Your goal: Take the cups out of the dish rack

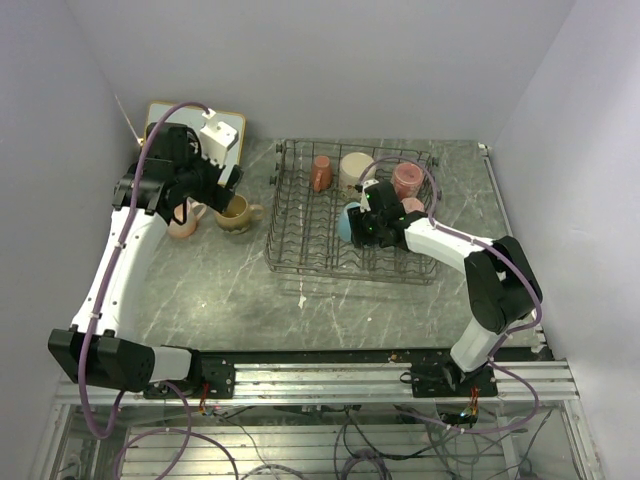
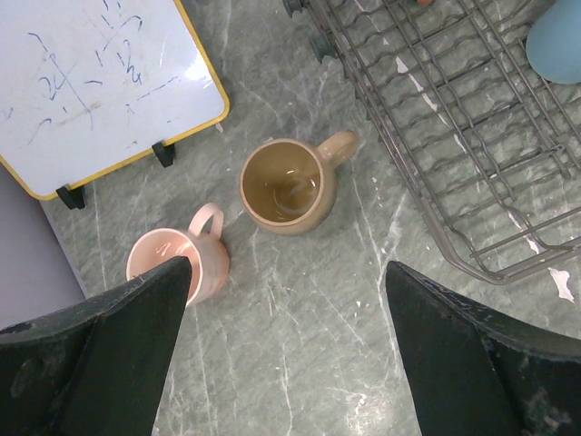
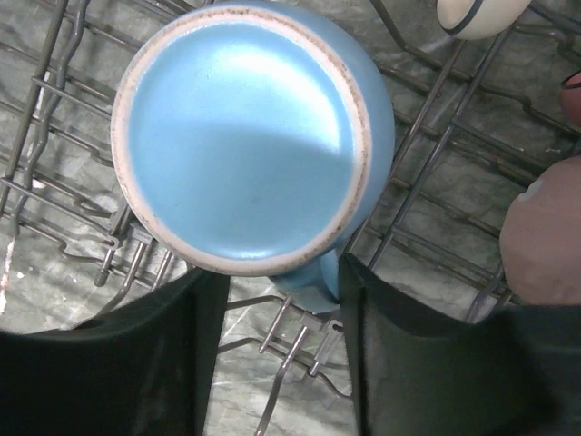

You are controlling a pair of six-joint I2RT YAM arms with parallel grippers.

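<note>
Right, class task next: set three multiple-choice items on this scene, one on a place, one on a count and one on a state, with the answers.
1. Where does the tan mug stand?
A. on the table, between the pink mug and the dish rack
B. inside the rack
C. on the floor

2. How many mugs stand on the table outside the rack?
A. one
B. four
C. two

3. How does the blue mug in the rack sit?
A. mouth up
B. base up
C. in pieces

Answers:
1. A: the left wrist view shows it on the marbled top, with the pink mug on one side and the rack on the other.
2. C: only the tan and pink ones stand there.
3. B: the right wrist view shows its flat base facing up.
</note>
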